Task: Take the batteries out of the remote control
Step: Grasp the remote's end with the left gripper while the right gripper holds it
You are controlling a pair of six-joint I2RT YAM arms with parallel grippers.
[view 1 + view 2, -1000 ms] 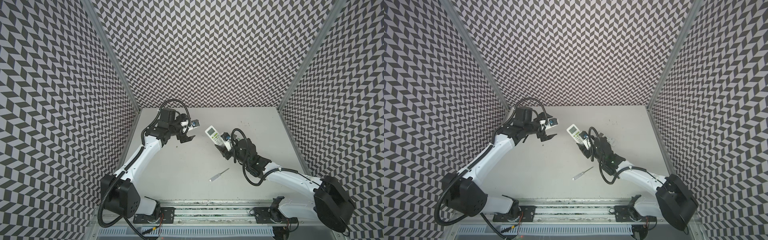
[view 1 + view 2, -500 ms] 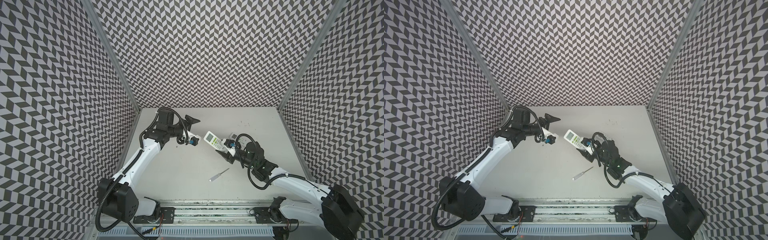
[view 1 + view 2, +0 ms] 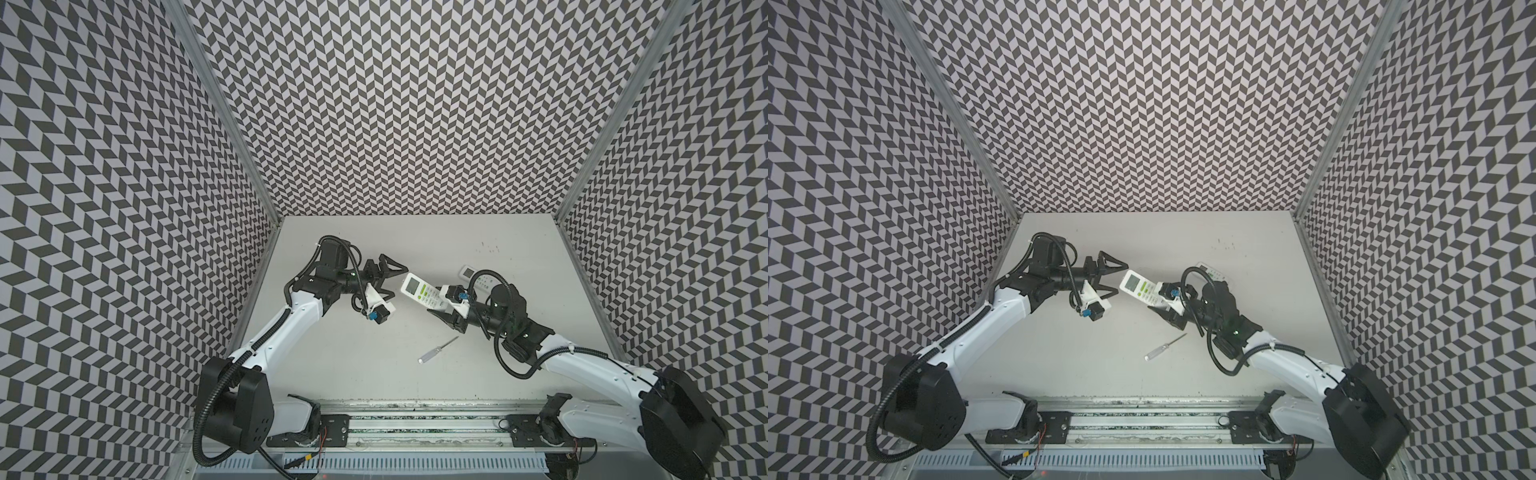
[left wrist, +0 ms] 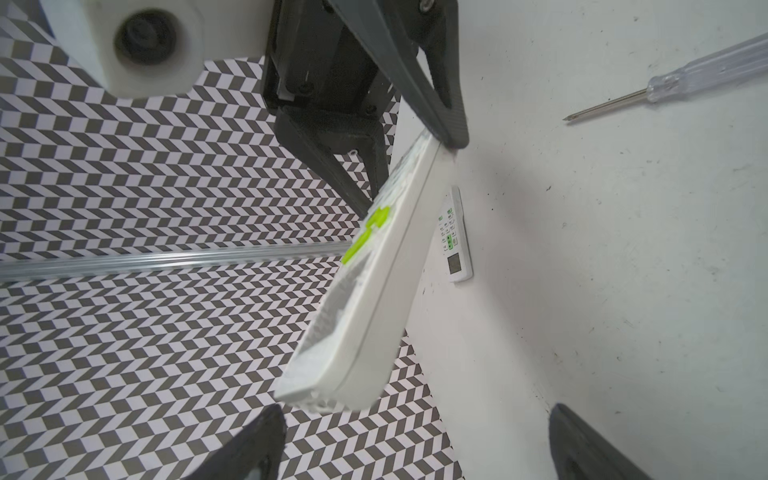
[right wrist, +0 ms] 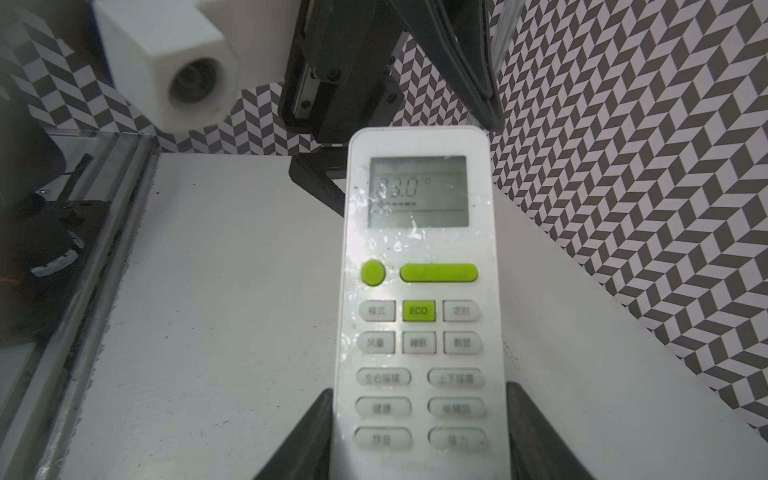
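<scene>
The white remote control (image 3: 419,289) (image 3: 1139,286) is held above the table, face up, showing a grey screen and green buttons (image 5: 438,273). My right gripper (image 3: 441,308) (image 5: 419,399) is shut on its lower button end, one finger on each long side. My left gripper (image 3: 397,281) (image 3: 1119,279) stands open at the screen end, its fingers spread on either side of that end without touching it. In the left wrist view the remote control (image 4: 365,299) is seen edge on, just ahead of the wide-apart fingertips (image 4: 266,432). The batteries are hidden.
A slimmer white remote (image 3: 478,278) (image 4: 454,241) lies flat on the table behind my right wrist. A clear-handled screwdriver (image 3: 436,351) (image 3: 1163,347) lies nearer the front. Patterned walls close in the table on three sides; the rail (image 3: 415,424) runs along the front.
My left gripper has turned on its side and moved right, up to the remote control's screen end. My right arm has shifted a little with the remote still in its grip.
</scene>
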